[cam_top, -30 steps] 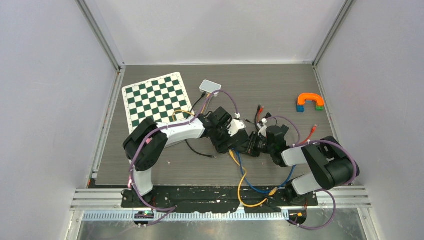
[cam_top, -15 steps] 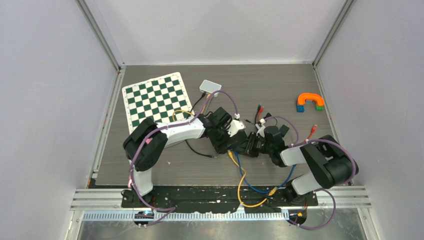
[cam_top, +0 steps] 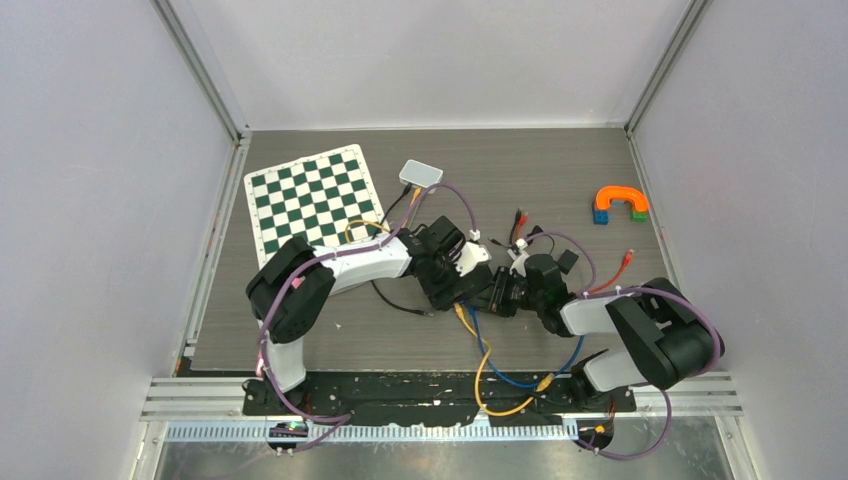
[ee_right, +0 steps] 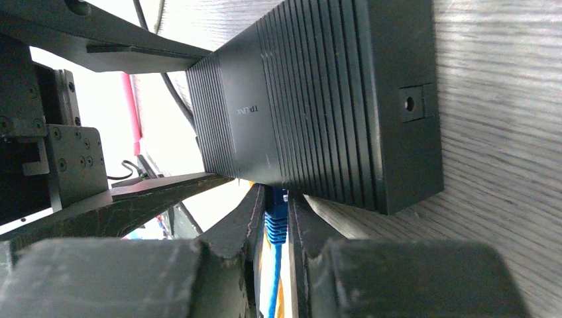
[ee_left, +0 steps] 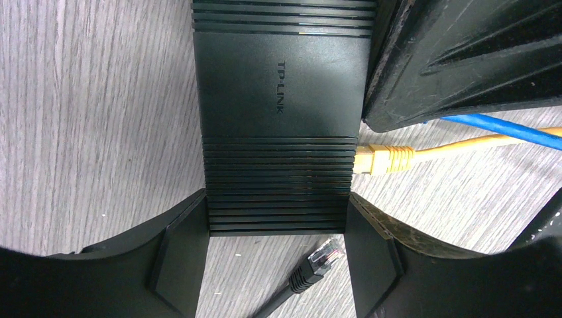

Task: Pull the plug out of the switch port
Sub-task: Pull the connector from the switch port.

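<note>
The black TP-LINK switch lies on the table between the two grippers. My left gripper is shut on the switch's end, a finger on each side. A yellow plug sits in a port on the switch's side. My right gripper is shut on a blue plug that sits in a port of the switch. The blue cable and the yellow cable run toward the table's near edge.
A loose black plug lies on the table under my left fingers. A checkerboard mat lies at the back left, a white box behind the arms, an orange block piece at the back right, and a red plug on the right.
My right arm has shifted slightly left, toward the switch. The left arm and the switch have hardly moved.
</note>
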